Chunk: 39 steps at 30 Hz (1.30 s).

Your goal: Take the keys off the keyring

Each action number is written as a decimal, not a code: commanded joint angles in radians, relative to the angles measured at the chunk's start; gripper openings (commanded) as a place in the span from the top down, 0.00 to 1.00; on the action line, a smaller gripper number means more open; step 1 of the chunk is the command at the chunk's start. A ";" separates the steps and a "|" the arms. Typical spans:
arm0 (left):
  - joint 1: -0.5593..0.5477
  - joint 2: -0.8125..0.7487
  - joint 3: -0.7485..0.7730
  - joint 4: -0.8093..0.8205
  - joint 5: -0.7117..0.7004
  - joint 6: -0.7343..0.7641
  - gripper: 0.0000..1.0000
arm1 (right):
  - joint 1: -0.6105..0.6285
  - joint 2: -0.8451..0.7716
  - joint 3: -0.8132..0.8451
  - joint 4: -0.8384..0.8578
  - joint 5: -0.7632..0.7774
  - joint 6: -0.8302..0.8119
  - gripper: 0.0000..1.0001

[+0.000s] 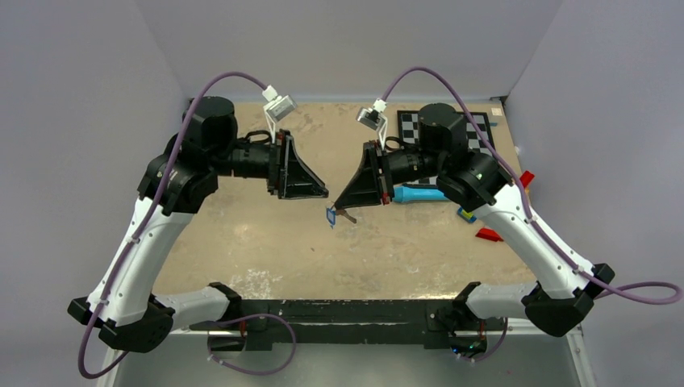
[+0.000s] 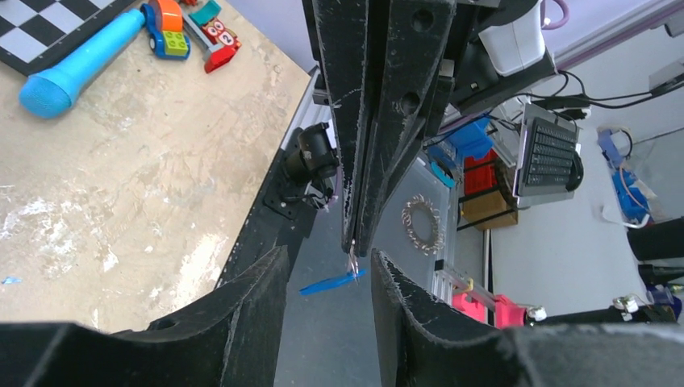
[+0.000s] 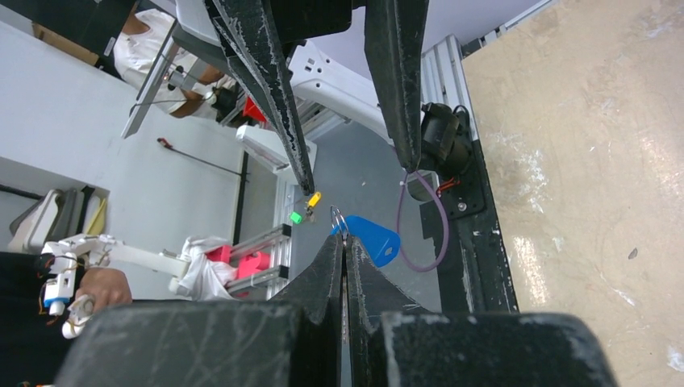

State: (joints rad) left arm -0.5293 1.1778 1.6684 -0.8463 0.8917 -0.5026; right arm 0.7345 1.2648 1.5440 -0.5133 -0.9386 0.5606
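The right gripper (image 3: 344, 242) is clamped tight, its two fingers pressed flat together, and it pinches the keys (image 3: 336, 218) at its very tip. A thin grey metal loop sticks out just past the fingertips, and the blue tag (image 3: 373, 239) joined to it hangs just beside the tip, clear of the table. The left gripper (image 2: 327, 256) faces it tip to tip with its jaws apart and nothing clasped between them. In the left wrist view the right gripper's tip reaches the mouth of that gap, and the tag dangles just beyond the tip, between the left fingers and, as far as can be seen, touching neither. From above, the two grippers meet almost nose to nose over the middle of the table (image 1: 266, 242), with the tag just beneath and between their tips. Behind the right gripper, beside its wrist, a long light-blue tube-shaped tool (image 1: 419, 193) lies on the table. A chequered board (image 1: 476, 129) lies farther back, and small coloured toy blocks (image 2: 173, 32) sit near the tool's far end.
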 commanded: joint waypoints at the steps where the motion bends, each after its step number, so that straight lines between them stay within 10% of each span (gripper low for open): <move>1: 0.003 -0.011 0.001 -0.009 0.063 0.031 0.54 | 0.005 -0.006 0.045 0.006 -0.026 -0.023 1.00; 23: -0.033 0.004 -0.039 0.040 0.077 0.005 0.60 | 0.004 0.022 0.072 -0.006 -0.022 -0.028 1.00; 34: -0.034 0.017 -0.024 -0.014 0.073 0.043 1.00 | 0.006 0.027 0.071 0.007 -0.012 -0.027 1.00; 39: -0.033 0.004 -0.029 0.016 0.076 0.025 1.00 | 0.004 0.027 0.064 0.032 -0.005 -0.012 1.00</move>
State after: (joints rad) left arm -0.5587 1.1915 1.6234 -0.8570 0.9646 -0.4824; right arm 0.7338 1.2961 1.5730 -0.5316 -0.9329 0.5449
